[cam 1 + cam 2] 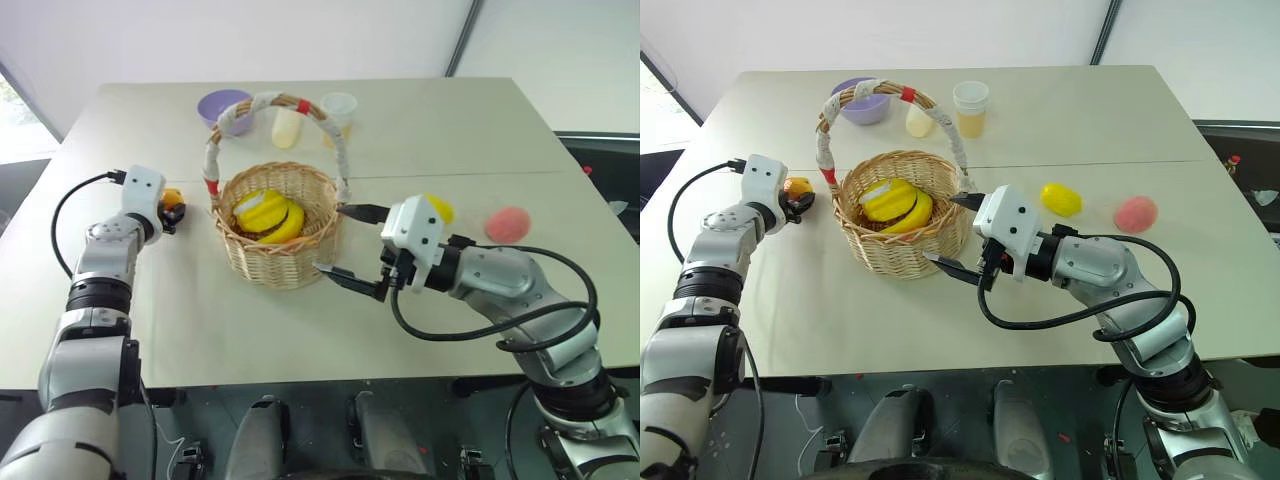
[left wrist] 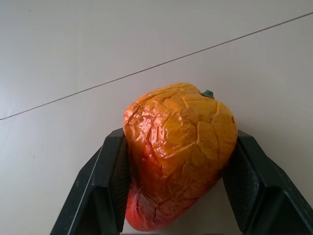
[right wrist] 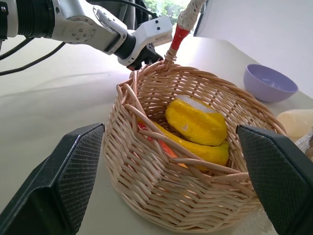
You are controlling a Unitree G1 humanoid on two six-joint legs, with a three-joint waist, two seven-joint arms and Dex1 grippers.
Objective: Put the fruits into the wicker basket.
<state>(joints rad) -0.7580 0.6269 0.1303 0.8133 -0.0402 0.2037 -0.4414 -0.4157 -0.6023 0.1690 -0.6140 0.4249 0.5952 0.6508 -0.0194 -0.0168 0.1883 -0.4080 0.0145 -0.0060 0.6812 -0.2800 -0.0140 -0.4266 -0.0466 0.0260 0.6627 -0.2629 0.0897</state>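
Early stage, judging from the layout: wicker basket (image 1: 902, 212) mid-table, holding a yellow banana bunch (image 1: 893, 204) and a red-orange item beneath it, with none of the three fruits inside yet. Red-orange fruit (image 2: 178, 149) pinched between the black fingers (image 2: 105, 188) of the left gripper (image 1: 798, 203), low over the table (image 1: 840, 310) just left of the basket. Right gripper (image 1: 958, 235) level at the basket's right wall, fingers spread wide to either side of the weave, holding nothing. Lemon-like oval (image 1: 1061, 199) and pink peach (image 1: 1135, 214) loose on the table to the right, well apart from the basket. Left to do: carry and drop the gripped fruit, then the other two.
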